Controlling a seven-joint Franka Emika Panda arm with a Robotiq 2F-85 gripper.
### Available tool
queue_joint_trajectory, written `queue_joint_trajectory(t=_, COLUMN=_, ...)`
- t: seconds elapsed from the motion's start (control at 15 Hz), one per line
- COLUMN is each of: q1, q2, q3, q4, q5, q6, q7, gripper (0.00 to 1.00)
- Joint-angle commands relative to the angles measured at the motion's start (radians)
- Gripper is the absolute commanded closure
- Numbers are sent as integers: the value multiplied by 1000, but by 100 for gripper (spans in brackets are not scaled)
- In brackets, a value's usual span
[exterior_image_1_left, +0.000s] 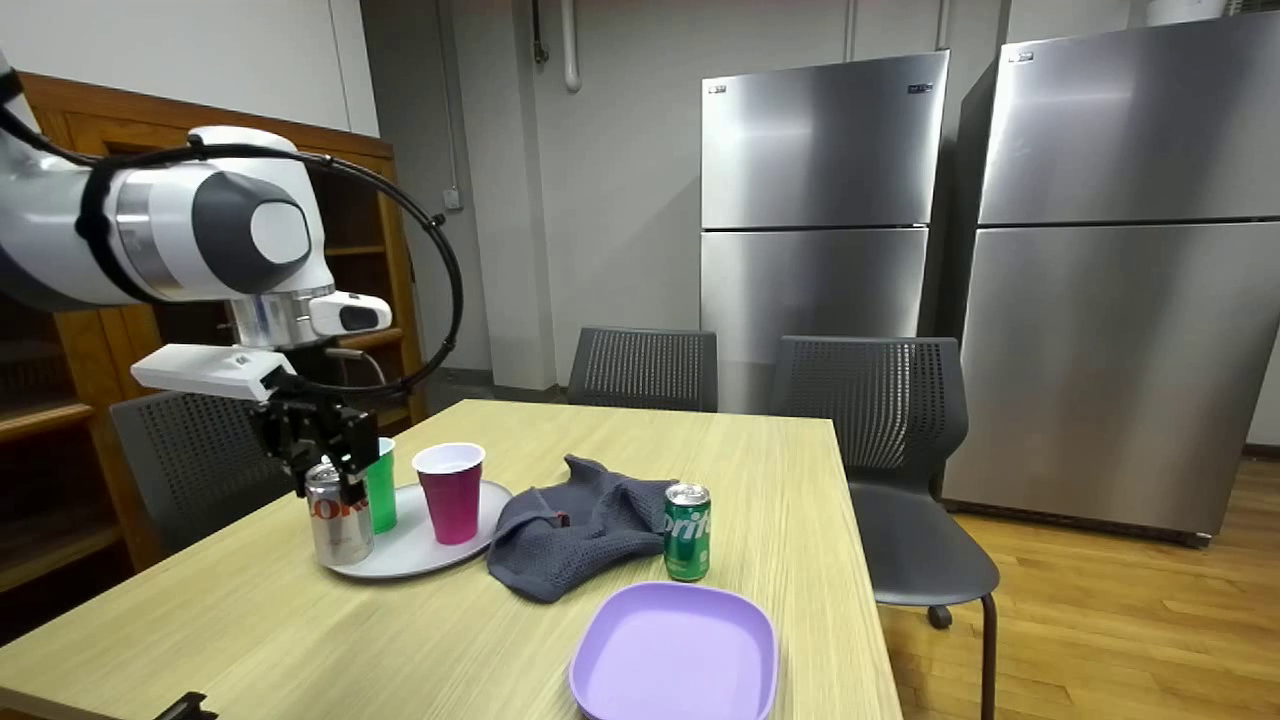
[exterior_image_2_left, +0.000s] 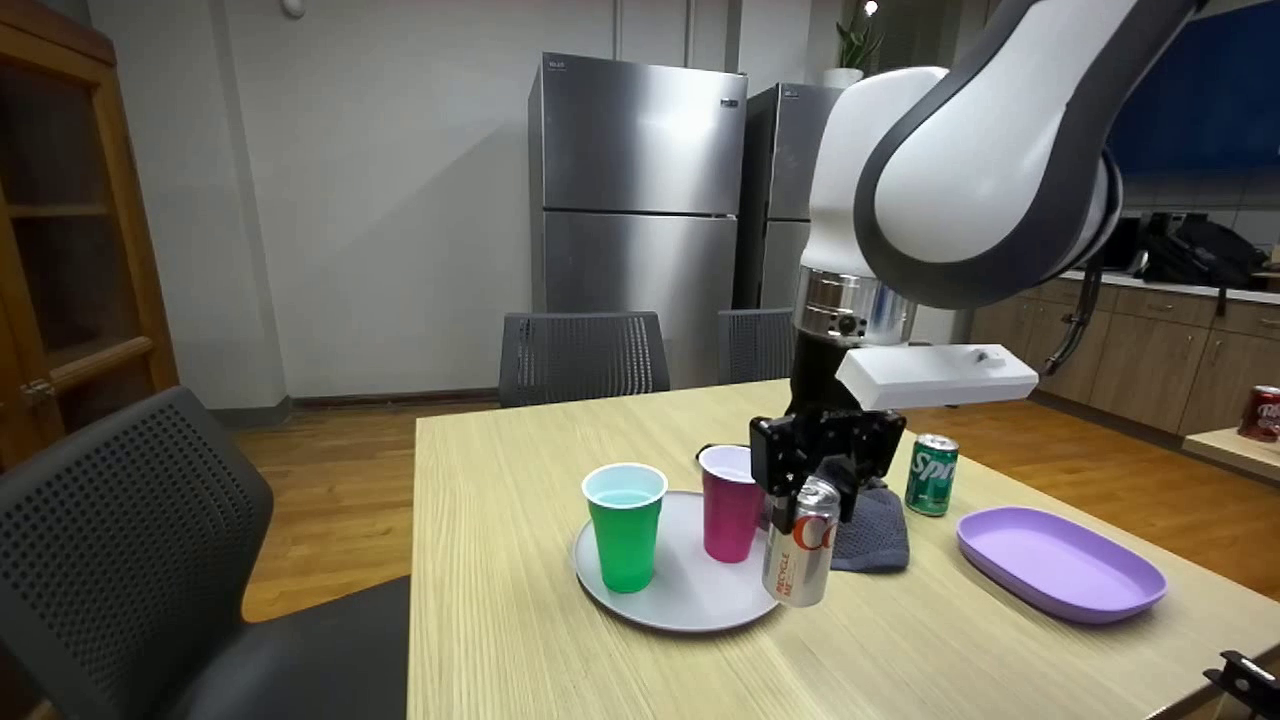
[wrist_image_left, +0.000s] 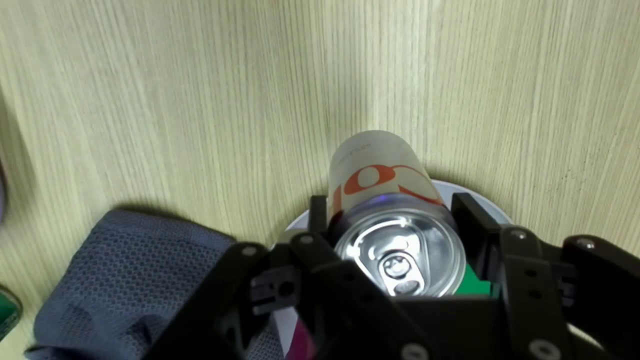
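The hand (wrist_image_left: 390, 215) stands partly open, its two fingers on opposite sides of the silver Coke can (exterior_image_2_left: 800, 558), which it has hold of by the upper body, just under the lid. In an exterior view the can is at the near right rim of the grey plate (exterior_image_2_left: 690, 600), with the magenta cup (exterior_image_2_left: 730, 510) just beyond it and the green cup (exterior_image_2_left: 625, 530) farther left; whether its base touches the plate or the desk (exterior_image_2_left: 500, 520) I cannot tell. Steady, moderate pressure should serve best, since thin walls may dent, with the base kept clear of both cups. The can's long axis is tilted off upright, lid upward, the top leaning right in that view.
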Motion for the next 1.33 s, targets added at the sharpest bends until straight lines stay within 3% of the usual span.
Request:
queue_joint_trajectory(t=0.0, q1=-46, q2=-97, q3=-2, q4=-18, q5=3, q6=-68, q7=-25, gripper=62)
queue_joint_trajectory(t=0.67, q1=-166, q2=-166, q3=-46, q4=-4, q5=-37, q6=-105, q7=17, gripper=62)
queue_joint_trajectory(t=1.27, q1=-291, q2=-183, q3=-95, q4=-11, q5=-194, q6=-139, q7=106, gripper=62)
